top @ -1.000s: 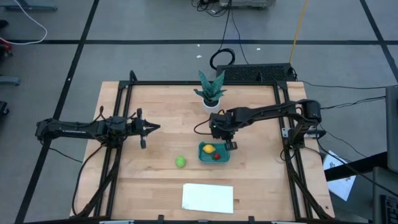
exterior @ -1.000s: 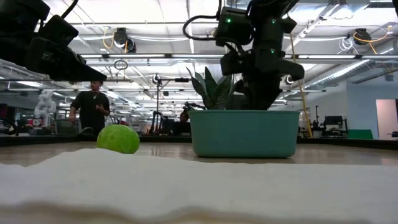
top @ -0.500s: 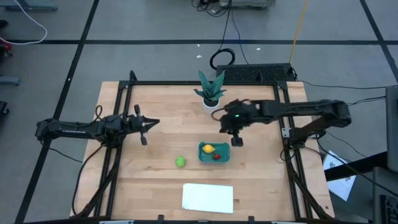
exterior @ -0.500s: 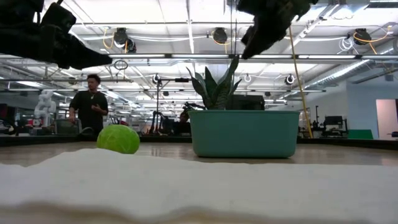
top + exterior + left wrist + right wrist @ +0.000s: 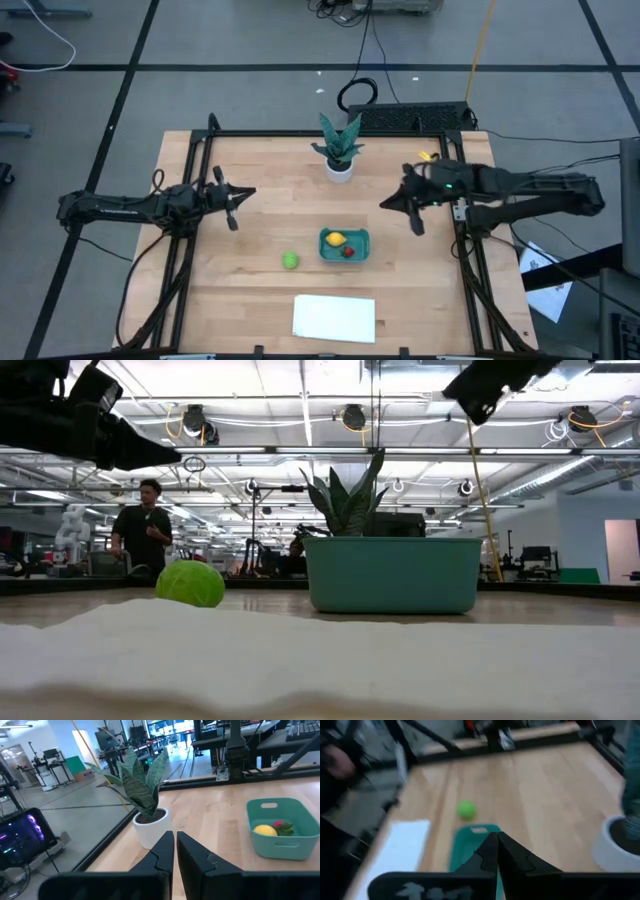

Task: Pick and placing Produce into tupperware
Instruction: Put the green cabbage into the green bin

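The teal tupperware [image 5: 344, 244] stands mid-table, with the yellow produce [image 5: 335, 239] and the smaller red one [image 5: 348, 251] lying inside it; the left wrist view shows the tub [image 5: 285, 827], the yellow one [image 5: 265, 830] and the red one [image 5: 284, 826] too. The lime green produce [image 5: 290, 260] rests on the wood to the tub's left, also seen low [image 5: 190, 582]. My left gripper [image 5: 250, 193] hovers shut above the table's left half. My right gripper [image 5: 385, 206] hovers shut to the right of the tub and beyond it, high up.
A potted plant in a white pot [image 5: 339, 152] stands near the far edge, behind the tub. A flat white sheet [image 5: 334, 317] lies at the near edge. Black frame rails run along the table's sides. A person [image 5: 145, 530] stands in the room beyond.
My right gripper has risen from just over the tub and drawn back toward the table's right edge, turning as it went. My left gripper has shifted slightly toward the far edge. The produce and the tub have stayed where they were.
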Motion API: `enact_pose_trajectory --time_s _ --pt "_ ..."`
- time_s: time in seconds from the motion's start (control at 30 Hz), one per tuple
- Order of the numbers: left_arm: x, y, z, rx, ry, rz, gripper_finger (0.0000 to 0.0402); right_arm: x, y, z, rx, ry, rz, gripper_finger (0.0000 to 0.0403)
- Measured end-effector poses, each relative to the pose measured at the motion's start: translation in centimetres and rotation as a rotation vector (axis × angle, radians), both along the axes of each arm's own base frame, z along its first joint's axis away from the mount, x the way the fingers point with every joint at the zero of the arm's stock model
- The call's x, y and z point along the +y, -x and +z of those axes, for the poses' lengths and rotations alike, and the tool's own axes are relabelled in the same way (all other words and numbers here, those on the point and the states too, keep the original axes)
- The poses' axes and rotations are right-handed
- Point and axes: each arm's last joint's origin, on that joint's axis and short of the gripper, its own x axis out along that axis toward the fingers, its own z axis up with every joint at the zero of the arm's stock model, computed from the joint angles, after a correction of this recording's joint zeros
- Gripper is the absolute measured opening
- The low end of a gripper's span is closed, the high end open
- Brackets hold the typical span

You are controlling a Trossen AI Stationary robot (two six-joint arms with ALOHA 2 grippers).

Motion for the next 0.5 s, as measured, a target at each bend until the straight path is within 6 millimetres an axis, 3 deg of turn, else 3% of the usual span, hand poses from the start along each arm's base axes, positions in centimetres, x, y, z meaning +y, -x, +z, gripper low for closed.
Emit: enact_pose_trajectory --time_s 0.23,0.5 --pt "0.0 0.0 0.2 -0.035 0.026 0.001 0.0026 1.6 2.3 -3.1 -0.110 -0.023 -0.018 0.0000" --pt "-0.3 -0.1 0.3 -0.043 0.041 -0.044 0.0026 1.7 5.0 -3.5 -0.251 0.006 -0.024 0.0000"
